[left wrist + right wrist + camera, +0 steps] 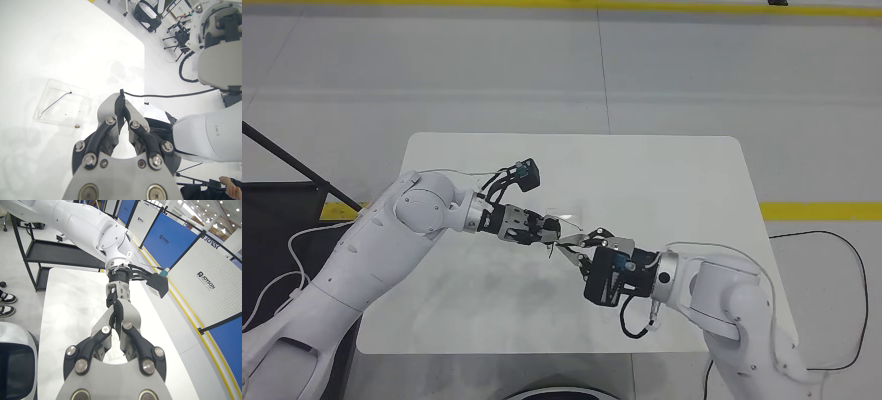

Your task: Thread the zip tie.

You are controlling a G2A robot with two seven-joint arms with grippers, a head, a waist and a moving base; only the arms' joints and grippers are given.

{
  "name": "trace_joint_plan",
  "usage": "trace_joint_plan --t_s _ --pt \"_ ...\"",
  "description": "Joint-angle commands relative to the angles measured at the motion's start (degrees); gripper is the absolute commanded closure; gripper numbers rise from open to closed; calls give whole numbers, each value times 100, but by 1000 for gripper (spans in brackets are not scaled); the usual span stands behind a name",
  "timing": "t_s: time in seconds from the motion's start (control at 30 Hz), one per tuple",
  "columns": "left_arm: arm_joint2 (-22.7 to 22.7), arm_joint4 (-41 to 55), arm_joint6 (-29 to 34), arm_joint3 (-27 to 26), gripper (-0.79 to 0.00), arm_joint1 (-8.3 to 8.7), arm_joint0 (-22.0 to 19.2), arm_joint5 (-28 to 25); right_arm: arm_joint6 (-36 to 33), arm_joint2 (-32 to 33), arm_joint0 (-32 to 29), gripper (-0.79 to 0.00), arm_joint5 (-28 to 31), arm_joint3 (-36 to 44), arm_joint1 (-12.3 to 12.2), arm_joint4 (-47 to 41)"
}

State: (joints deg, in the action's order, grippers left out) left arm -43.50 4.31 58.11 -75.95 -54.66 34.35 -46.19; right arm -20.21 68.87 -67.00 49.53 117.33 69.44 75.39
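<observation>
Plainly, the black zip tie [122,92] is held in the air between both hands, over the middle of the white surface [672,180]. Its small square head pokes out just past the tips of the left hand [121,99], which is clenched on it. The right hand [114,307] meets it from the right, tip to tip. It is likewise clenched, with a thin black strip of the strap pinched between its pads. Whether the tail has entered the head I cannot tell, because the fingers hide the joint.

To do this step well, I judge the left hand should hold the head fixed with its slot facing the other hand. The right hand would then steer the tail in with small, straight moves. Gripping close to the tail's tip would stop the strap from buckling, and any twist would likely make it miss the slot.

A clear tray [71,115] lies on the surface near the hands, with a second zip tie [56,101] in it; dipping low could knock it. Broad white surface stretches to the far side and to the right, giving room to draw the hands apart. The near edge runs close under the right forearm, and a black rack [272,230] stands beyond the left edge.
</observation>
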Motion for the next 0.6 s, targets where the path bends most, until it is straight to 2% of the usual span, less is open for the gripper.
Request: trace_joint_plan --t_s 0.0,0.57 --pt "0 0 0 0 0 0 0 0 0 -6 6 0 -18 -3 -10 -10" --pt "0 0 0 0 0 0 0 0 24 -56 60 0 -100 -39 -85 -67"
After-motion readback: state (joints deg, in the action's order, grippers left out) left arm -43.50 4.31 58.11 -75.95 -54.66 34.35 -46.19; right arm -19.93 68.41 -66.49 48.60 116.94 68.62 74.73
